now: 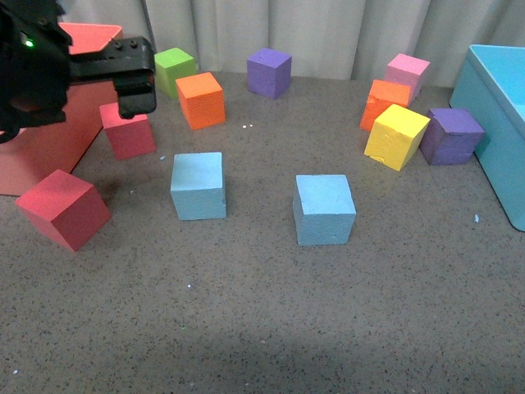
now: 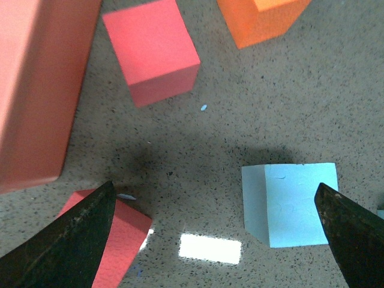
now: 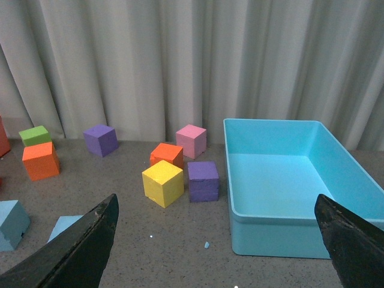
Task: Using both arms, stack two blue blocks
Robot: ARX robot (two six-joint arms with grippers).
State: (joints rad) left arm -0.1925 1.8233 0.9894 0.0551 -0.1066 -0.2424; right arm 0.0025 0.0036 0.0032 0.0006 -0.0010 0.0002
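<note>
blue blocks sit apart; left claw (seemingly near one) and right claw spread.

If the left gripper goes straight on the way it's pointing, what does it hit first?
Likely the bare table between a red block and a blue block, though its open fingers might clip either first; depth is unclear.
</note>
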